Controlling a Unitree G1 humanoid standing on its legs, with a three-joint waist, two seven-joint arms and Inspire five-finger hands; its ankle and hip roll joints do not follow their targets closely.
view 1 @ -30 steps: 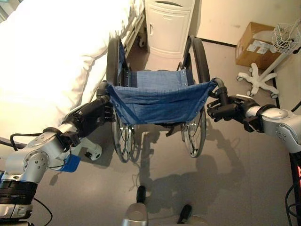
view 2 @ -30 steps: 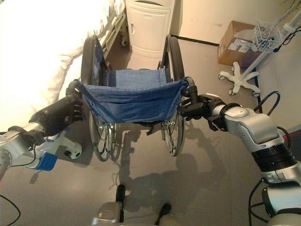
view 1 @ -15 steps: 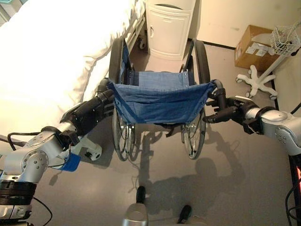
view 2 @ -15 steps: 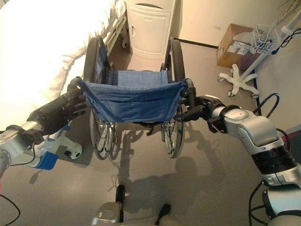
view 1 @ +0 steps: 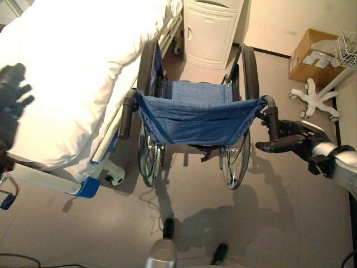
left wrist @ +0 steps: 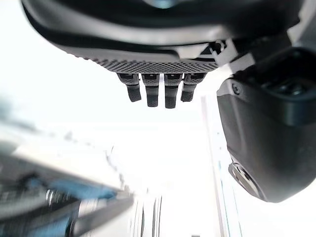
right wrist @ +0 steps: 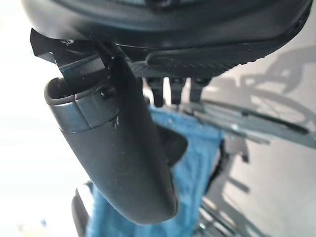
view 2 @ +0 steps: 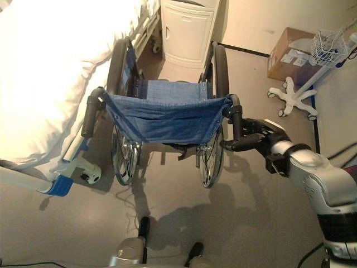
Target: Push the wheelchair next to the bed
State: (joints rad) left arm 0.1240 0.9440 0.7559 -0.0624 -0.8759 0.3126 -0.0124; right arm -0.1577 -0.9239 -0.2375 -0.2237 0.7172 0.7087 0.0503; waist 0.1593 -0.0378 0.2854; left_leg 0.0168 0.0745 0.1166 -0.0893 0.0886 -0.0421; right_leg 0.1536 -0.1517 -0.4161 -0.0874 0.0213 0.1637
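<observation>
The wheelchair [view 1: 198, 120] is sitting beside the bed [view 1: 67, 72]. The right hand [view 1: 287, 142], fingers straight, is hovering at its three o'clock handle, while the left hand [view 1: 11, 97] is hanging spread at nine o'clock. I judge only a withdrawal remains.

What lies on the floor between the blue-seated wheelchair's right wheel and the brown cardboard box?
In the left eye view, bare grey floor separates the wheelchair from the cardboard box; the white wheeled stand base sits nearer.

The grey floor [view 1: 279, 223] carries the wheelchair [view 1: 198, 120] just beside the bed [view 1: 67, 84] (white bedding on top), with a white cabinet [view 1: 212, 30], cardboard box [view 1: 312, 56] and wheeled stand [view 1: 315, 97] beyond.
</observation>
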